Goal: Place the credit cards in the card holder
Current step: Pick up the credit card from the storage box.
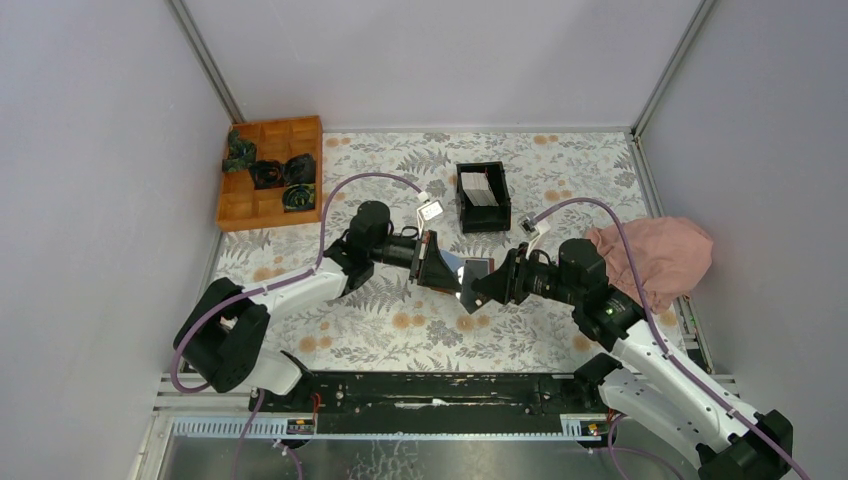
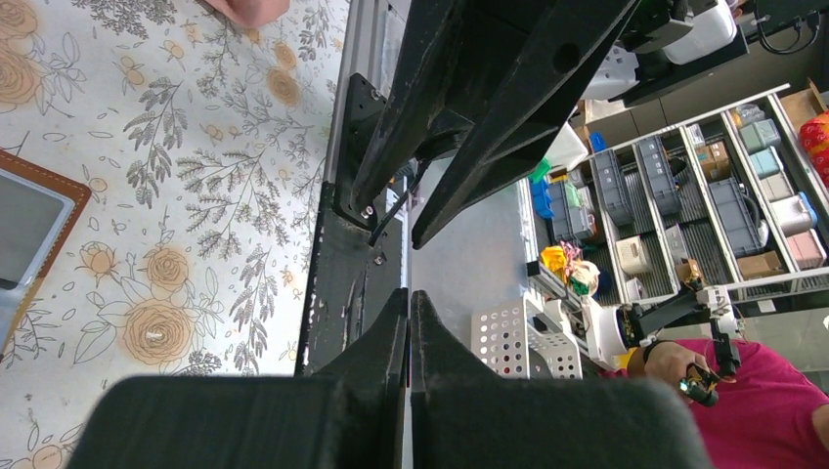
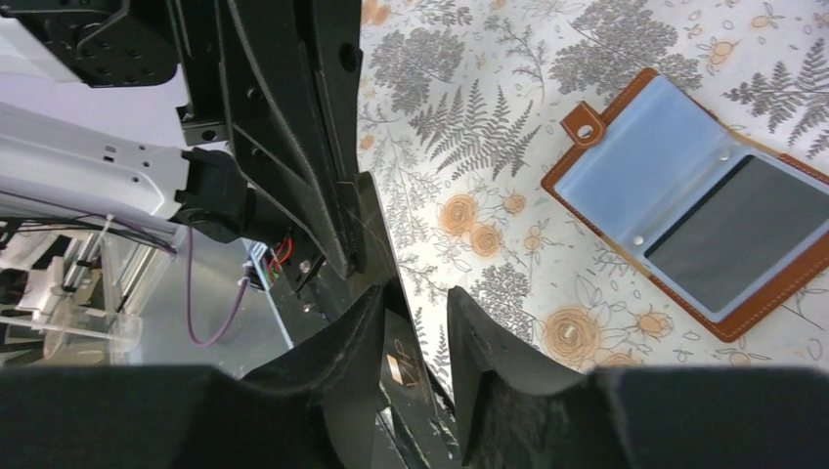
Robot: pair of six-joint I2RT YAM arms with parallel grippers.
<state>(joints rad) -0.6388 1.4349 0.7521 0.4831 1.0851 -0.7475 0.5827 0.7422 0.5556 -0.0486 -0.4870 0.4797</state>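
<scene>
The card holder (image 1: pixel 456 270) lay open and flat on the floral table cover (image 1: pixel 400 335), about the middle of the table, beneath the two grippers. In the right wrist view the card holder (image 3: pixel 684 205) showed a reddish-brown stitched border, a small tab at one corner, pale clear sleeves and a dark grey panel. The left wrist view caught only one brown corner of it (image 2: pixel 34 225) at the frame's left edge.

The rest of the credit cards (image 1: pixel 480 187) stood as a pale stack inside a black box (image 1: pixel 484 226) just behind the holder, apart from it.

The left gripper (image 1: pixel 433 262) was well above the table, over the holder's left side. Its fingers (image 2: pixel 376 342) were pressed together, with a dark card held between them. The right gripper (image 1: pixel 479 288) was at the card held by the left gripper, its fingers (image 3: pixel 337 362) apart with a plain gap.

Farther out, an orange wooden tray (image 1: pixel 262 208) with dark bundles in its compartments sat at the far left, and a pink cloth (image 1: pixel 655 255) lay bunched at the right edge
</scene>
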